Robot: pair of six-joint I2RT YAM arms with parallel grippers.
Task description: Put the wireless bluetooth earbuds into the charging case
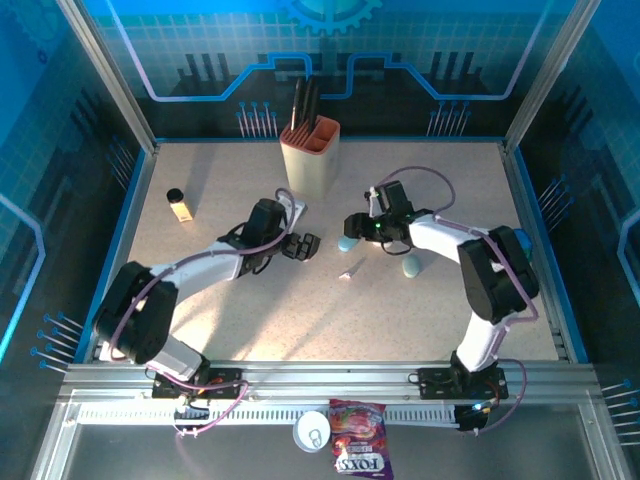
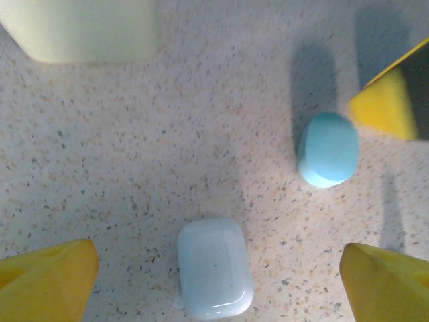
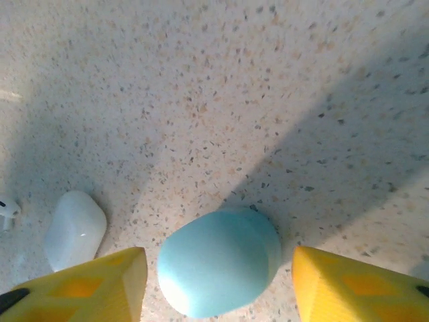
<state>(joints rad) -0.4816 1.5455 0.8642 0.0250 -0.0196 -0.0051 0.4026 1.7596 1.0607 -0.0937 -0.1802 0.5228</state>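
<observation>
A closed teal charging case (image 3: 218, 265) lies on the table between the yellow fingers of my right gripper (image 3: 219, 258). That gripper is open, with a gap on each side of the case. A closed white case (image 2: 214, 267) lies between the wide-apart fingers of my open left gripper (image 2: 216, 258), touching neither. From above, the left gripper (image 1: 305, 245) and the right gripper (image 1: 352, 232) face each other over the teal case (image 1: 346, 243). A tiny white earbud (image 1: 352, 270) lies just in front of them. A white bit (image 3: 5, 209) peeks in at the right wrist view's left edge.
A second teal case (image 1: 412, 266) lies right of the grippers. A beige utensil holder (image 1: 309, 155) stands behind them. A small dark-capped bottle (image 1: 179, 204) lies at far left. A snack bag (image 1: 362, 452) and a white lid (image 1: 312, 431) sit off the table's near edge.
</observation>
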